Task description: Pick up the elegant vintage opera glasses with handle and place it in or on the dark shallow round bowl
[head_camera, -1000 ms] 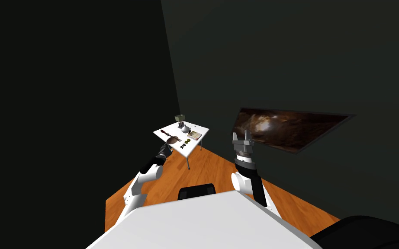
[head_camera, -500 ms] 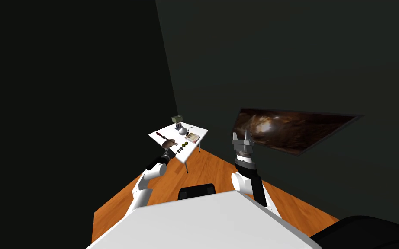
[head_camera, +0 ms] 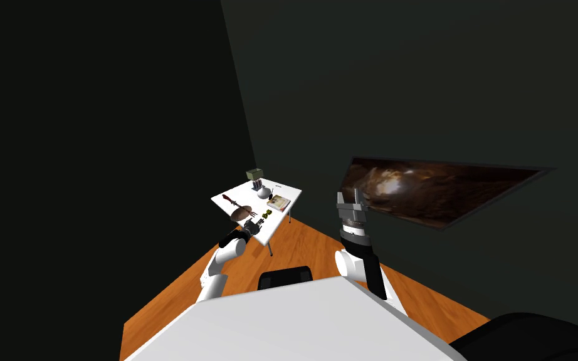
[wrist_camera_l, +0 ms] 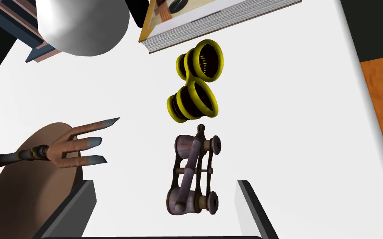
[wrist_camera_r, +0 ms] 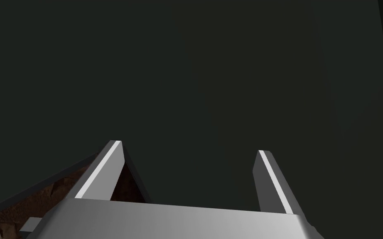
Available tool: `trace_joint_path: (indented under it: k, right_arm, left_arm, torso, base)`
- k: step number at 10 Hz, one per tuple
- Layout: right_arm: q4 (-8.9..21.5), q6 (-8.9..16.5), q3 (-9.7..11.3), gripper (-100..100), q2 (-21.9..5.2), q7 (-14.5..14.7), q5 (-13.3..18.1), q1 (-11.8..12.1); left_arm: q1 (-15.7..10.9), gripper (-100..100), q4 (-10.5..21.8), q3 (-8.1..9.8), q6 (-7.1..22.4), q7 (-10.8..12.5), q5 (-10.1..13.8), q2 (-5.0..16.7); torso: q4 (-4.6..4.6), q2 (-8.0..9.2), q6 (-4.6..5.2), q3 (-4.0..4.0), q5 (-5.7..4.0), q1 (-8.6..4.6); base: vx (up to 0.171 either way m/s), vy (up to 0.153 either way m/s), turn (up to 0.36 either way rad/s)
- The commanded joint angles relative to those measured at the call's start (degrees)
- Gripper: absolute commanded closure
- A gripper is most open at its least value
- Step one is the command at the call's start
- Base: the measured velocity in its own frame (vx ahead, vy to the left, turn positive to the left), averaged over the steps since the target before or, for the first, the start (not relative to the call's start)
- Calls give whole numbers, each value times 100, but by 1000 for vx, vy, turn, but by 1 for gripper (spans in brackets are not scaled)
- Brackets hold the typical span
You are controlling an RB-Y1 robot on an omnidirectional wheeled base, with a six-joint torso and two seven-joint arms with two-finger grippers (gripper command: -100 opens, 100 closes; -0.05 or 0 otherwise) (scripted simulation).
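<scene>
The right gripper (head_camera: 352,199) is raised beside my right shoulder, its two fingers (wrist_camera_r: 103,170) standing apart with nothing between them; the left arm reaches forward to the near edge of the white table (head_camera: 288,191), and there the left gripper (wrist_camera_l: 164,182) hangs over the tabletop with its fingers (wrist_camera_l: 251,203) wide apart, gripping nothing; the opera glasses (wrist_camera_l: 192,170) lie flat on the table in the gap between these fingers, the handle laid across the two barrels; I cannot tell if a blade touches them; to one side, close to one finger, is the brown shallow bowl (wrist_camera_l: 24,186), with a three-pronged fork tool (wrist_camera_l: 78,147) resting over its rim; just beyond the opera glasses lies a yellow and black binocular (wrist_camera_l: 195,81); behind it a book (wrist_camera_l: 211,20) and a white round vase (wrist_camera_l: 82,25); at the far corner stands a small green box (head_camera: 254,173).
</scene>
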Motion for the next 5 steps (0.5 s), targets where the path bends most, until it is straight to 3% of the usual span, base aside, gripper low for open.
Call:
trace_joint_path:
  k: [1,2,3,4,5]
  right_arm:
    - [0,0,0,0,0,0,0,0]
    - [0,0,0,0,0,0,0,0]
    - [0,0,0,0,0,0,0,-1]
    - [0,0,1,0,0,0,0,-1]
    - [0,0,1,0,0,0,0,-1]
  left_arm:
    - [-32,-100,159,34,114,49,27,-151]
    - [4,-100,60,18,77,30,19,-93]
    - [4,0,66,20,97,37,21,-101]
    - [-40,-100,245,11,-66,-14,16,-148]
    - [-62,-100,335,7,-147,-39,14,-172]
  torso:
    - [0,0,0,0,0,0]
    - [1,6,0,3,0,-1]
    - [4,24,0,13,-1,-6]
    - [8,37,0,21,-2,-10]
    - [7,29,1,17,-3,-12]
  base:
    - [98,33,-8]
    - [39,12,-2]
    - [8,2,1]
    - [49,1,-14]
    - [73,12,-16]
